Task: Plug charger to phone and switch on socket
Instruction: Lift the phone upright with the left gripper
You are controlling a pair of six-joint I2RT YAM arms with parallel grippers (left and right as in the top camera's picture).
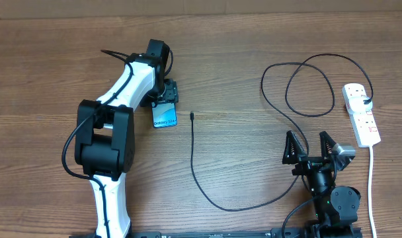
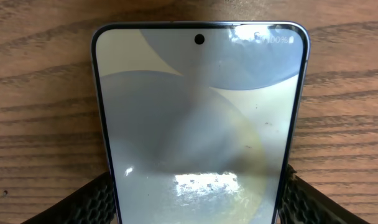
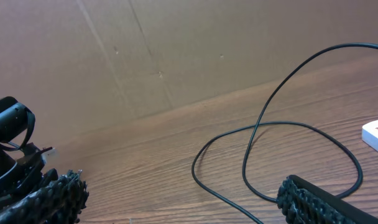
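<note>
My left gripper [image 2: 199,188] straddles the phone [image 2: 198,118] at the table's [image 1: 241,59] ten o'clock, bite unclear; I'd squeeze its edges evenly, keeping it flat, while the right gripper [image 1: 307,135] gapes empty at four.

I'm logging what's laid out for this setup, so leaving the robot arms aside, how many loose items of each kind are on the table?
phone: 1
charger cable: 1
power strip: 1
Total: 3
</note>
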